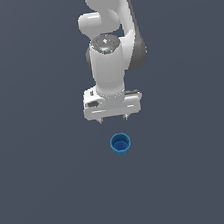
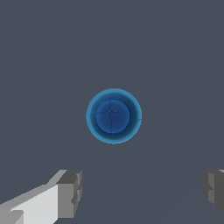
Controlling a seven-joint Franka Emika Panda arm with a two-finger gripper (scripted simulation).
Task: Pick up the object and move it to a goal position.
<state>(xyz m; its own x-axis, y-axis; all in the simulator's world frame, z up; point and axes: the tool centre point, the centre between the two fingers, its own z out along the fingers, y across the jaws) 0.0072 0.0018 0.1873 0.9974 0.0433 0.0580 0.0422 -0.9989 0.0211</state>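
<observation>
On grey floor (image 1: 45, 194), upright blue cup (image 1: 120, 144), gripper (image 1: 114, 118) apart

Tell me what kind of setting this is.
Likely a bare simulated test scene: a flat, featureless grey floor, a single blue cup standing upright, and a white robot arm with its open gripper apart from the cup.

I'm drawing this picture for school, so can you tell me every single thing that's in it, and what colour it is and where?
cup: one, bright blue, upright with its hollow open upward, on the dark grey floor just below the gripper in the exterior view
floor: one, plain dark grey, all around the cup
robot arm: one, white, coming in from the top of the exterior view
gripper: one, white with grey fingers, open, not touching the cup
</observation>
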